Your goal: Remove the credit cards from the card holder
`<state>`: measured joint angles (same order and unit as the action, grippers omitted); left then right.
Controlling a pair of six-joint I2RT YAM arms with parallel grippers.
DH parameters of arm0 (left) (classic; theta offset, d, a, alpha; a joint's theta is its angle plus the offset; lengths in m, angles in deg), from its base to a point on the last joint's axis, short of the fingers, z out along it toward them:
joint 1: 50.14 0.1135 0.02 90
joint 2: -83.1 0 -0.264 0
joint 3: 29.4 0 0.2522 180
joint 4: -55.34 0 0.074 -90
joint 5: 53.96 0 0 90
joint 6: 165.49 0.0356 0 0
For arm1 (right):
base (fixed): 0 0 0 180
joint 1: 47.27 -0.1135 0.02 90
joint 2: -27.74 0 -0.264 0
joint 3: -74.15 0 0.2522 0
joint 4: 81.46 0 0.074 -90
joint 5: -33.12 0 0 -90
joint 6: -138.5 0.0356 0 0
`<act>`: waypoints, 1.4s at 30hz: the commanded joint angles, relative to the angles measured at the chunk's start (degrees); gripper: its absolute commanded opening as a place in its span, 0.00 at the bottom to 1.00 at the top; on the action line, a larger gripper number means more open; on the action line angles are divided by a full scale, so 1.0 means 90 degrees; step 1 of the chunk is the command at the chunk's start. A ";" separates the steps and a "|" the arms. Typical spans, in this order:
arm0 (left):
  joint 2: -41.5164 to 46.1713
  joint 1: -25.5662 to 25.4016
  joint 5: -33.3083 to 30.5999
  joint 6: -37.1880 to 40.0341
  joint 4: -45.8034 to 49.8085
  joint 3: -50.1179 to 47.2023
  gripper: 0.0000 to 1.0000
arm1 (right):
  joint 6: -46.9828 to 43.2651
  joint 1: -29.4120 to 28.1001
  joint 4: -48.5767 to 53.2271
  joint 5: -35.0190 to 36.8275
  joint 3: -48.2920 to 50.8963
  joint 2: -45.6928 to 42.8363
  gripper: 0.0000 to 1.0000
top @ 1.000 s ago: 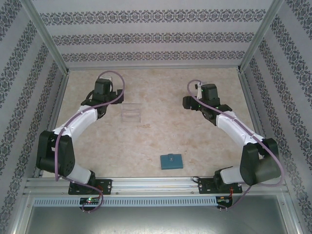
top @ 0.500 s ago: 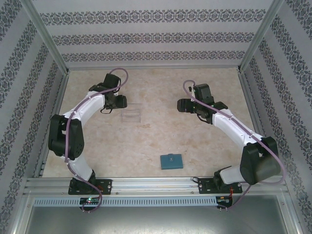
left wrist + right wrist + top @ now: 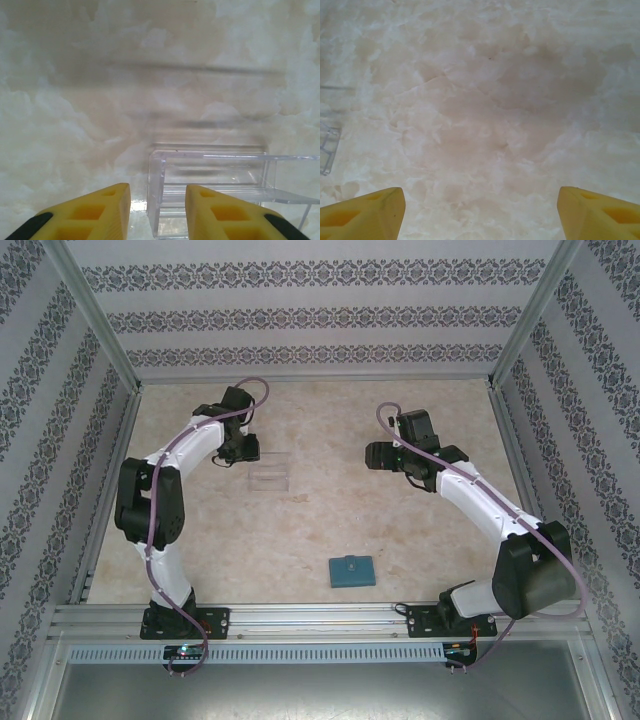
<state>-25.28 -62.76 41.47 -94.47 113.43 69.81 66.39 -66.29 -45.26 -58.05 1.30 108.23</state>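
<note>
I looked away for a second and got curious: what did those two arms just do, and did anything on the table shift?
The left arm swung in from the left, bringing the left gripper to the left end of the clear tray; its jaws narrowed and now straddle that wall without visibly touching it. The right gripper edged slightly toward the centre, jaws wide. The tray and the card holder stayed put.

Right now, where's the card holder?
In the top view, the card holder lies near the table's front edge, between the left arm's base and the right arm's base, with the clear tray farther back.
</note>
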 commanded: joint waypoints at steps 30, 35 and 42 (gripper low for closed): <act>-0.0767 -0.0275 0.0173 -0.0237 0.0442 0.0852 0.06 | -0.0033 -0.0220 0.0422 0.0680 -0.0236 -0.0620 0.77; -0.1039 -0.0637 -0.0010 -0.0567 0.0598 0.1339 0.04 | -0.0083 -0.0226 0.0405 0.0695 -0.0250 -0.0582 0.78; -0.1841 -0.1141 -0.0197 -0.1007 0.1137 0.2586 0.00 | -0.0200 -0.0223 0.0329 0.0683 -0.0226 -0.0591 0.77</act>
<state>-39.40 -71.64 41.10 -100.09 118.59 88.45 66.02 -67.80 -42.20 -53.20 0.45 103.70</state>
